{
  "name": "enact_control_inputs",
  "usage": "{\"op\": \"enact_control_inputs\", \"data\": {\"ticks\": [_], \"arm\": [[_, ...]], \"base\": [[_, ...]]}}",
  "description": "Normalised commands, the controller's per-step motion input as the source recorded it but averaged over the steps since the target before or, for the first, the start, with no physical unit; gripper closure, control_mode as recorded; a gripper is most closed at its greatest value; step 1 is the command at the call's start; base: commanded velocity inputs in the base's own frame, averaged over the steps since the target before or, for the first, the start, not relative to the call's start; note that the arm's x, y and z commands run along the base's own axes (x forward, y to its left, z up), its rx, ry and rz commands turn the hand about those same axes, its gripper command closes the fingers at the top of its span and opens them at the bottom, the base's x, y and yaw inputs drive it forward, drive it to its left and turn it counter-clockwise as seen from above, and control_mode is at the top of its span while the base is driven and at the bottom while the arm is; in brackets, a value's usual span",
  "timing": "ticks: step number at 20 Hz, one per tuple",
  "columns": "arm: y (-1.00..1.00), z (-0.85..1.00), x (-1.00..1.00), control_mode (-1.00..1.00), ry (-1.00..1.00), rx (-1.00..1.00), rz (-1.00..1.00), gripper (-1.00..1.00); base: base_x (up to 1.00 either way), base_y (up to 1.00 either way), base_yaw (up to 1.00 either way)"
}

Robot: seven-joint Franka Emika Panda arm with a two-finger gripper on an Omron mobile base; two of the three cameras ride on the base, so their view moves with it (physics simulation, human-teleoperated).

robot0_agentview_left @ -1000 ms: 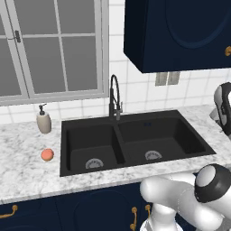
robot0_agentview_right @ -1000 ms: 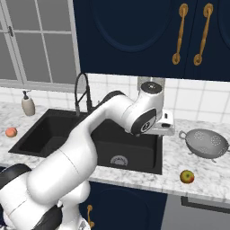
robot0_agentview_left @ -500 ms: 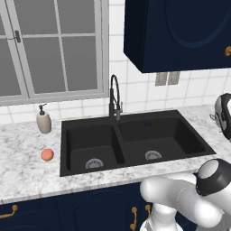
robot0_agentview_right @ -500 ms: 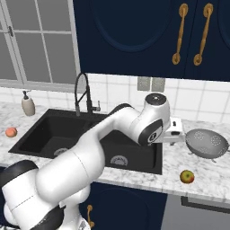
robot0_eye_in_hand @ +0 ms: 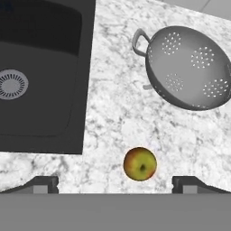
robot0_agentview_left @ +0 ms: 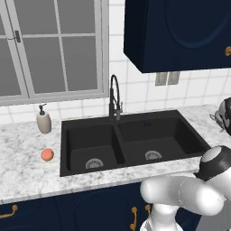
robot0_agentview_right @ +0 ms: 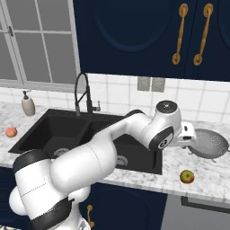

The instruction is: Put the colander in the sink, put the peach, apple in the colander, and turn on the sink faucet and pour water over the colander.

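Matte black sink (robot0_agentview_right: 85,134) sits empty in the counter (robot0_eye_in_hand: 113,113). The colander (robot0_eye_in_hand: 189,67) rests on the counter just right of the sink's right edge, ahead of the gripper (robot0_eye_in_hand: 115,182), whose jaws stand wide apart, holding nothing. The apple (robot0_eye_in_hand: 140,164) lies nearer, between the fingertips.

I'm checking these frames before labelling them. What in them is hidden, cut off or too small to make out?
- Colander: in the right base view the arm's wrist covers its left rim; in the hand view its right rim is cut off by the frame edge.
- Hand: open; in the hand view just its finger tips show at the bottom.
- Sink faucet: its side lever is too small to read in the left base view.
- Sink: cut off in the hand view by the top and left edges.
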Motion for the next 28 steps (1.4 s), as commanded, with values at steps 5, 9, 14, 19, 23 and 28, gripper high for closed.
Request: {"op": "enact_control_inputs", "data": {"ticks": [5,9,14,19,23,28], "arm": [[-0.42,-0.01,0.33,-1.00,0.00,0.00,0.00,-1.00],[-0.37,-0.07,0.29,-1.00,0.00,0.00,0.00,-1.00],[-0.17,-0.19,0.14,-1.00,0.00,-0.02,0.00,-1.00],[-0.07,-0.29,0.11,-1.00,0.00,-0.03,0.03,-1.00],[0.00,-0.31,0.12,-1.00,0.00,-0.04,0.02,-1.00],[0.00,-0.30,0.12,-1.00,0.00,-0.04,0.02,-1.00]], "base": [[0.00,0.00,0.00],[0.00,0.00,0.00],[0.00,0.00,0.00],[0.00,0.00,0.00],[0.00,0.00,0.00],[0.00,0.00,0.00]]}}
